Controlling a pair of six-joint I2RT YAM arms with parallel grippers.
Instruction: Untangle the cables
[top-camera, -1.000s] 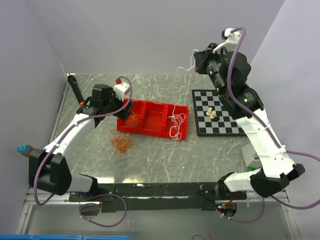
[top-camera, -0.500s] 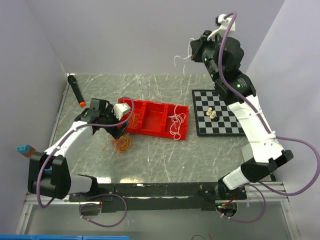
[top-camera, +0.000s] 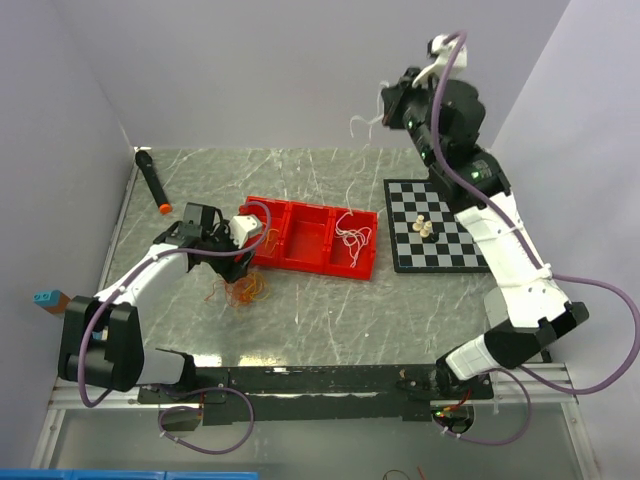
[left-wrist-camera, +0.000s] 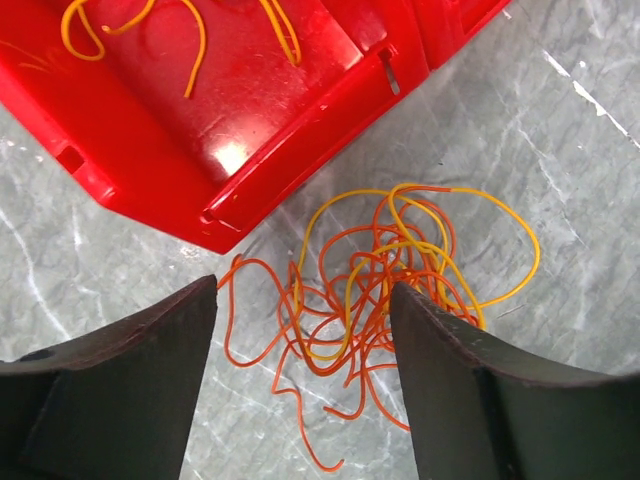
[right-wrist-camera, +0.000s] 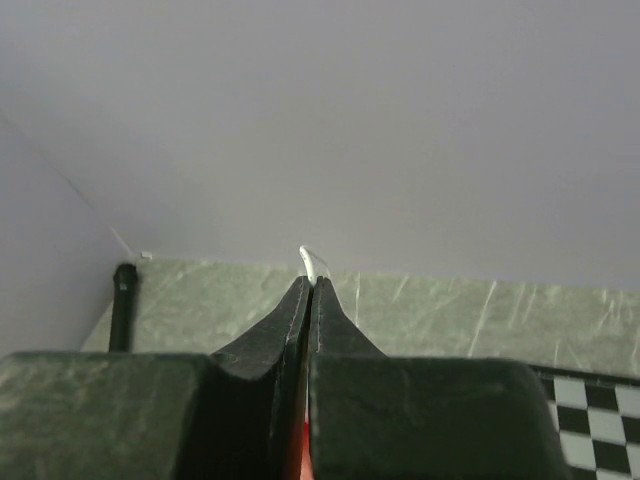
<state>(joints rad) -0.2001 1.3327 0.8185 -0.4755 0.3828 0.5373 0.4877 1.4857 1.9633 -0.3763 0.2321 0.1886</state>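
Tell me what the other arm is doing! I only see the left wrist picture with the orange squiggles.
Observer: The right gripper is up high near the back wall, shut on a white cable that dangles from it.
Operator: Are there more white ones?
Observer: Yes, a bunch of white cables lies in the right compartment of the red tray.
Operator: What's beside the tray?
Observer: A chessboard lies to its right, with small pale pieces on it.
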